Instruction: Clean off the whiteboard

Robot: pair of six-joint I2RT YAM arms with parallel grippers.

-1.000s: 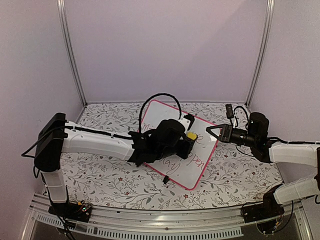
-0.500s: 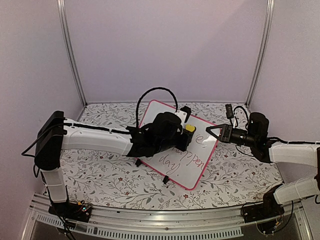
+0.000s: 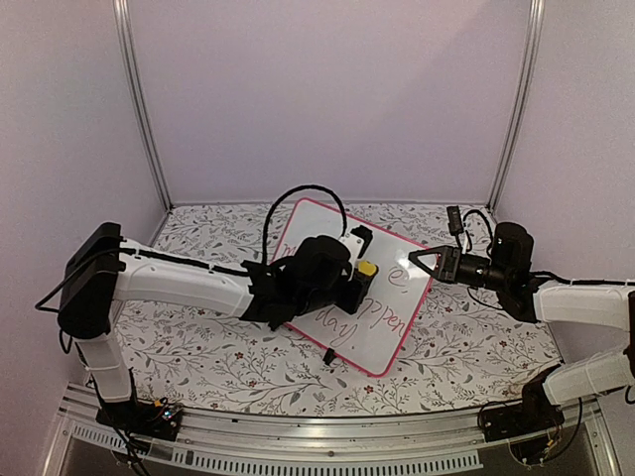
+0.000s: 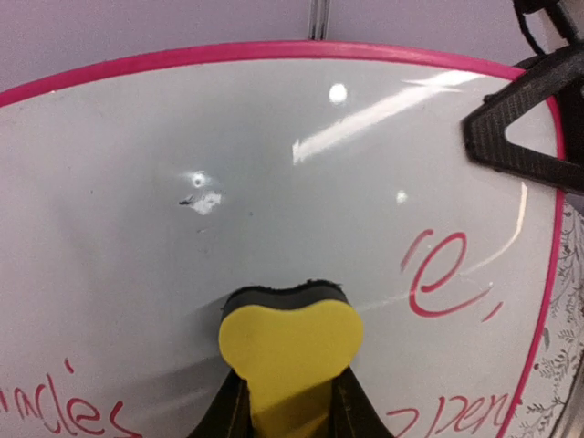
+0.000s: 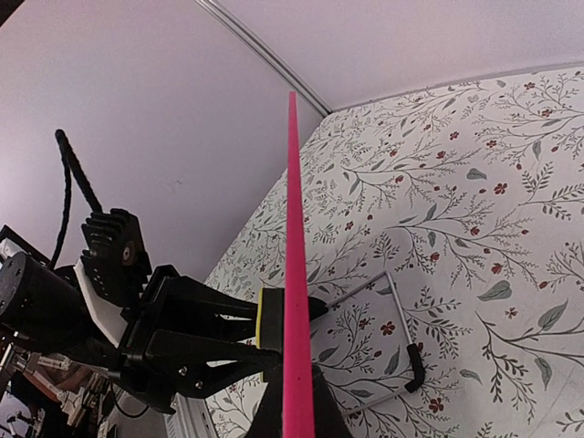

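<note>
Sliding back leftward and toward the near side after a short rise up the whiteboard [image 3: 389,315], the eraser [image 3: 366,268] now sits lower on the surface than half a second ago, and the left arm's elbow has swung a little left with it. That board stands tilted at mid-table on the floral table [image 3: 198,347], with its long axis running from far left to near right and its lines of red script following that axis. From the left wrist, the area above the eraser [image 4: 289,342] looks wiped. A lone red "e" [image 4: 443,274] lies to its right, and two rows of words [image 4: 64,411] run below it toward the board's near edge. My judgement is that the coming strokes must therefore travel down and sideways along the long axis, not upward. The left gripper [image 3: 359,278] has its jaws pinching the eraser, which is pressed to the glossy face, so this arm is already on the work. The right gripper [image 3: 425,260] has its jaws pressed together on the board's pink frame [image 5: 293,274] at the right edge, bracing it just beside the "e".
</note>
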